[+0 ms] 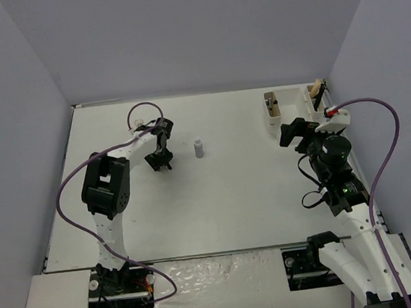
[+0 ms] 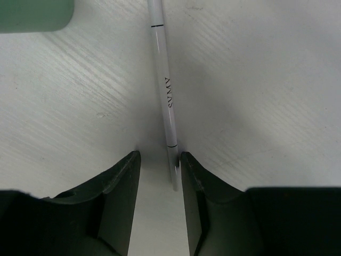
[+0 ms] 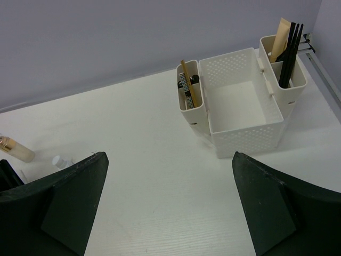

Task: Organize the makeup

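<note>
Upper left of the top view, low over the worktop (image 1: 231, 195): the left gripper (image 2: 160, 157) sits astride a thin white pencil (image 2: 162, 80). In the left wrist view the pencil's long axis runs straight up the frame, in line with the gripper's reach. Its near end lies between the jaws, touching or just beside the right-hand finger, with a gap to the other. Jaws part-closed, not clamped, so no grip yet. A green bottle (image 2: 34, 13) lies in that frame's upper left corner, apart from the pencil. The right gripper (image 3: 169, 156) gapes wide, holds nothing, and faces the white organiser box (image 3: 245, 133). Judgement: the left arm is far nearer, and the pinch must cross the pencil's width at this end.
</note>
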